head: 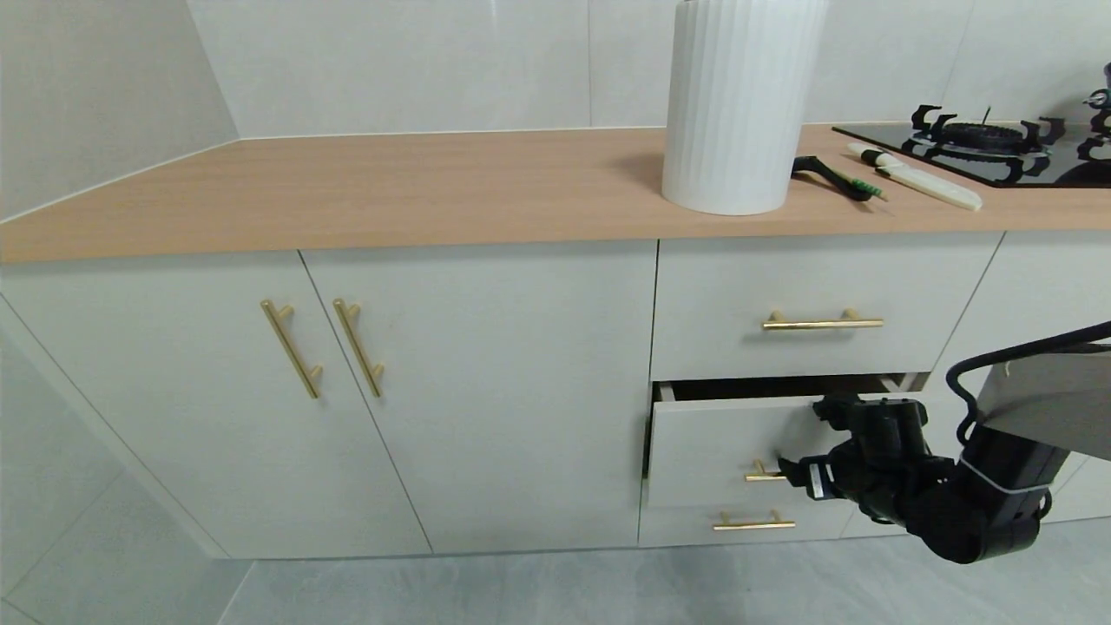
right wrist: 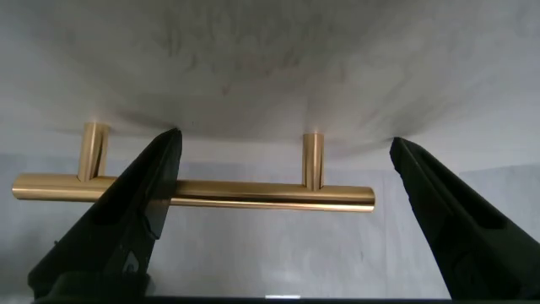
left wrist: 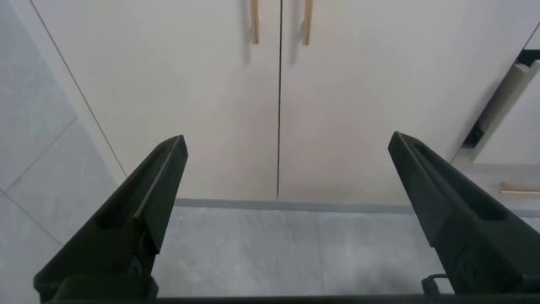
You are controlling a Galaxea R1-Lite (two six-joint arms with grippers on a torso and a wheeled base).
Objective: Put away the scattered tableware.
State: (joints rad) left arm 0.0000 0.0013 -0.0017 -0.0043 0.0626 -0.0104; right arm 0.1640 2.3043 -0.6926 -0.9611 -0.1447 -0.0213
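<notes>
The right gripper (right wrist: pixel 284 143) is held with its jaws spread wide. A brass handle (right wrist: pixel 194 192) is seen across the gap between them, and nothing is clamped. Whether the fingers touch the bar cannot be told. This handle belongs to the middle drawer (head: pixel 720 443), which is pulled out a little. A dark slit is left along its top edge, and what lies inside cannot be made out. The upper drawer (head: pixel 816 278) above it is shut, and a further gold handle (head: pixel 753 523) is seen below.

The left gripper (left wrist: pixel 287 139) is likewise spread wide and holds nothing. It is pointed at the double cabinet doors (left wrist: pixel 279 101) and the grey floor (left wrist: pixel 287 253).

The tableware is found on the wooden countertop (head: pixel 391 187), above the drawers. A black-handled utensil (head: pixel 829 175) with a green part and a white knife (head: pixel 920 180) lie side by side, between a tall white ribbed vessel (head: pixel 738 104) and the gas hob (head: pixel 981 143). The vessel's mouth is cut off by the frame, so its contents cannot be judged.
</notes>
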